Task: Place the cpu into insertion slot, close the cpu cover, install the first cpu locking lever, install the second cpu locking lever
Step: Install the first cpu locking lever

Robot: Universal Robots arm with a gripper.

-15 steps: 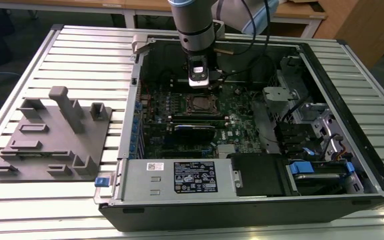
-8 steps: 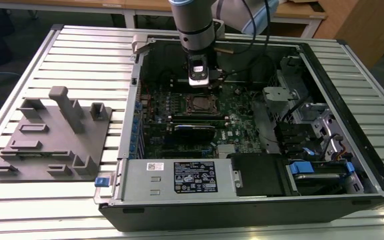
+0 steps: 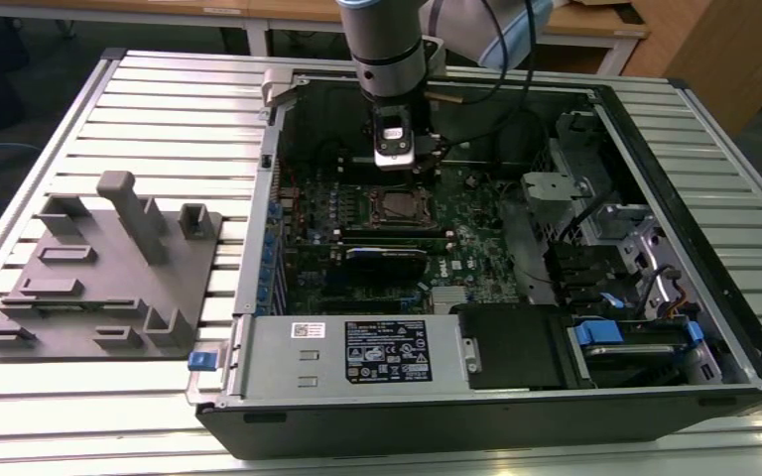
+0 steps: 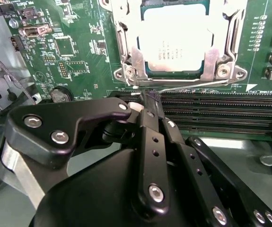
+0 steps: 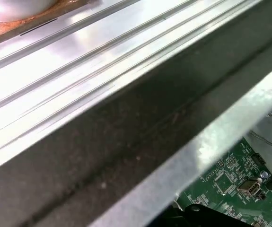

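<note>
The cpu sits in the insertion slot, its silver-grey top showing through the square window of the cpu cover, which lies flat over it. A thin wire lever runs along the near edge of the socket, just beside the long black card slots. In the exterior view the socket lies in the middle of the green motherboard, inside the open computer case. The case also holds a power supply box with a black label at its near end, a black rectangular chip with a blue edge between that box and the socket, and drive bays with blue tabs toward the exterior view's right.

The claw hangs just beside the socket on its card-slot side, with its black fingers pressed together and their tips at the wire lever; whether they touch it I cannot tell. In the exterior view the arm comes straight down into the case from above, with the claw just behind the socket.

The case rests on a slatted metal worktop. A grey plastic fixture with upright posts stands on the worktop, close beside the case, on the exterior view's left. The first wrist view shows the case's metal edge close up and a corner of the motherboard.
</note>
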